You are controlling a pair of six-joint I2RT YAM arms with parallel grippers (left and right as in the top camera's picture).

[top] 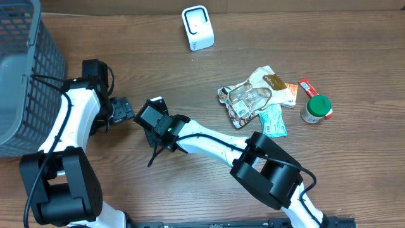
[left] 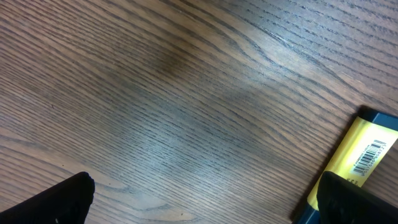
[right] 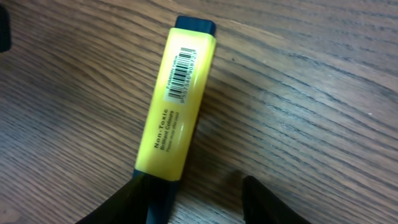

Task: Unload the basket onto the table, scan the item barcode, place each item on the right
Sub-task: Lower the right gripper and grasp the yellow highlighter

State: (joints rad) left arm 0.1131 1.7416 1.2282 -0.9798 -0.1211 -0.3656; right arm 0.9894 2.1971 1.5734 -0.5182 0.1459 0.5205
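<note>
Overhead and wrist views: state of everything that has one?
yellow highlighter: lying flat on the table, barcode facing up, not gripped.
right gripper: open, over the highlighter's near end.
left gripper: open wide, empty.
white scanner: standing upright.
jar: green lid on.
snack packets: piled, overlapping.
grey basket: upright, contents not visible.

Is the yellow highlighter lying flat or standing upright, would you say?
Lying flat: the highlighter rests lengthwise on the table, barcode up.

Left gripper [left: 202,200] jaws spread wide, pointing down, left of centre. Right gripper [right: 198,194] jaws partly apart, arm reaching left from near right.
</note>
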